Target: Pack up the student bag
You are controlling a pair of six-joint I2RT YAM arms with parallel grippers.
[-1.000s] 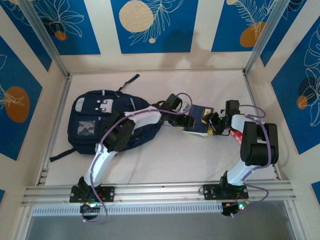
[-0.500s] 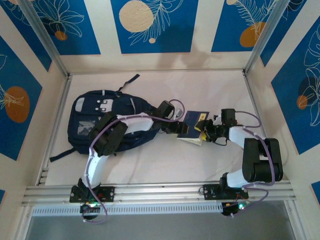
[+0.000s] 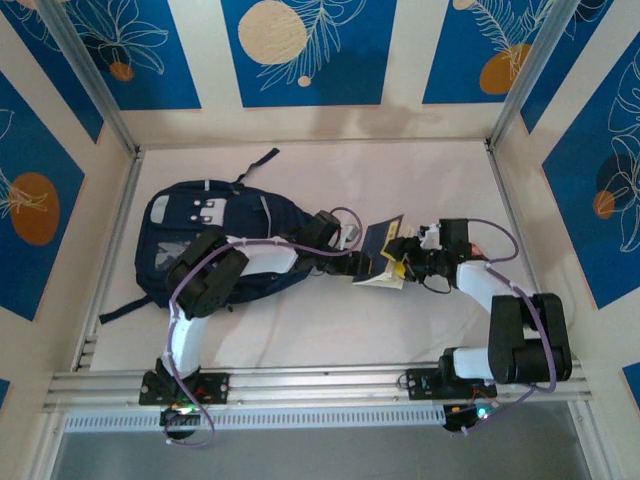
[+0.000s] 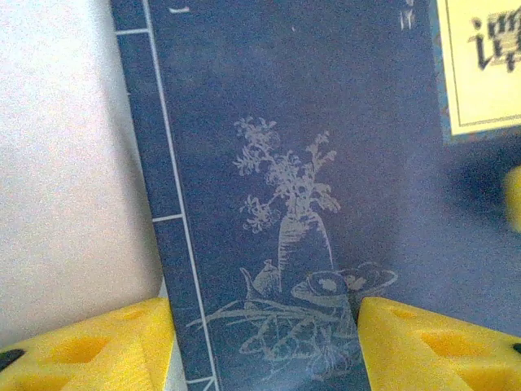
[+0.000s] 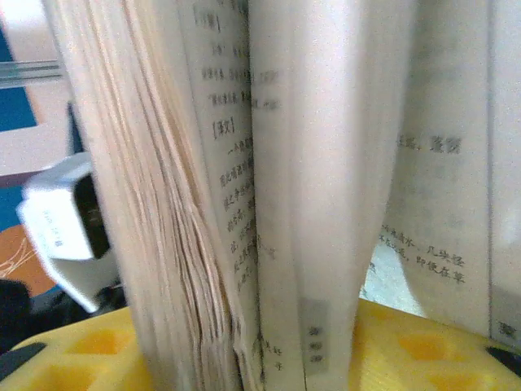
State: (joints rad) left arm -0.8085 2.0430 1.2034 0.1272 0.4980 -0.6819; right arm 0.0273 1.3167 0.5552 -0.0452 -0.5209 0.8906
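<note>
The right claw point(image 3: 402, 257) is partly open around the book point(image 3: 376, 244). The left claw point(image 4: 264, 326), fingers apart, faces its cover, with the student bag point(image 3: 170, 235) behind.

Soft, even light falls from above in the top view: the table point(image 3: 300, 320) around the book point(image 3: 379, 250) is bright, and shadows beside the book are faint and diffuse. In the left wrist view the book's cover is dim and grainy, the table left of it washes out pale, and a dark shadow sits below its yellow label point(image 4: 480, 57). In the right wrist view the book's pages blur from nearness; the background left of them is out of focus.
</note>
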